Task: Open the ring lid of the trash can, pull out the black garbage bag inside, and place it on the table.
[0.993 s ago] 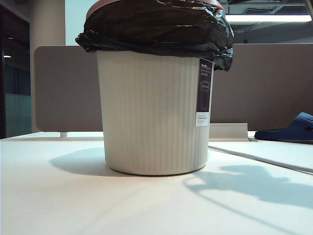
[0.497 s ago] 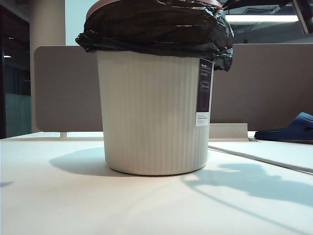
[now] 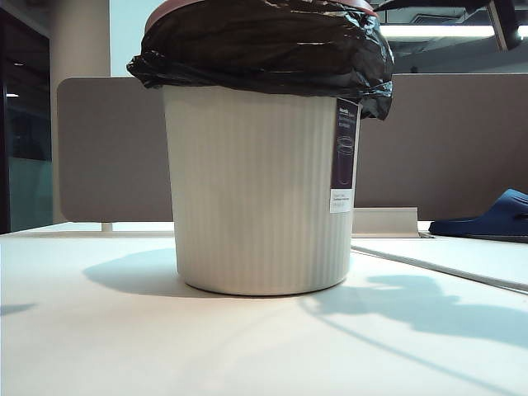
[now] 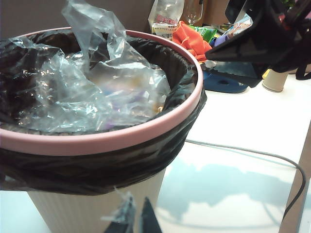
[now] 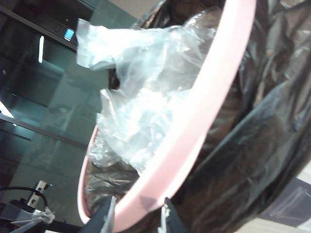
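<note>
The cream ribbed trash can stands mid-table. The black garbage bag is folded over its rim, and the pink ring lid clamps it there. In the right wrist view my right gripper is open and straddles the ring lid, one finger inside the rim and one outside against the bag. My left gripper is shut, in front of the can near rim height, with a clear plastic shred on one fingertip. Crumpled clear plastic fills the bag.
A grey-brown partition panel runs behind the can. A dark blue slipper and a flat white board lie at the right. A cable, a paper cup and orange cloth sit beyond the can. The right arm is at the top right.
The right arm has come into the exterior view's top right corner. The arm shadows on the table have shifted, and a new shadow shows at the left edge.
</note>
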`<state>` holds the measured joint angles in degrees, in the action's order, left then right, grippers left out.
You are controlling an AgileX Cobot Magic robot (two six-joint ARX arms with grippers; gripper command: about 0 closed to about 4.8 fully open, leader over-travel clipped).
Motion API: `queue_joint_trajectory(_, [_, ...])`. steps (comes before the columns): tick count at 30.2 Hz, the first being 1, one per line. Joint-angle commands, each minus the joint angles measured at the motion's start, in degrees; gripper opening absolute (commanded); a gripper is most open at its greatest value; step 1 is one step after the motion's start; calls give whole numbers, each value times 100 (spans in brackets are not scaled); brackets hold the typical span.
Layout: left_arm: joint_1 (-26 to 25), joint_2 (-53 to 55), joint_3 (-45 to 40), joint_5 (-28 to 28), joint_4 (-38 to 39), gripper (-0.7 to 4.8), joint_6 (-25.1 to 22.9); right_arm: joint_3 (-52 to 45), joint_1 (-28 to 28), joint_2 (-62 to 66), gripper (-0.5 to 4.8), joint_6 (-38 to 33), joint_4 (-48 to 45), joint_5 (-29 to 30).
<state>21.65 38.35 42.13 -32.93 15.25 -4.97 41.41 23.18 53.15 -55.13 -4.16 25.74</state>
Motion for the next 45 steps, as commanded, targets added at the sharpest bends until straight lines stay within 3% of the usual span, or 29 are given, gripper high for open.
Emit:
queue_joint_trajectory(1, [7,-7,26,-4,-96,21,-57,28,9,-13,174,-201,-251,31])
queue_joint_trajectory(15, [7,20,26,-4,-114,24,-118,28,9,103,192,-492,-358,-11])
queue_joint_trajectory(26, [7,28,26,79,-109,26,-706,28,9,103,194,-750,-361,-33])
queue_joint_trajectory(45, [7,35,26,79,-114,26,-708,28,11,160,194,-1045,-450,-160])
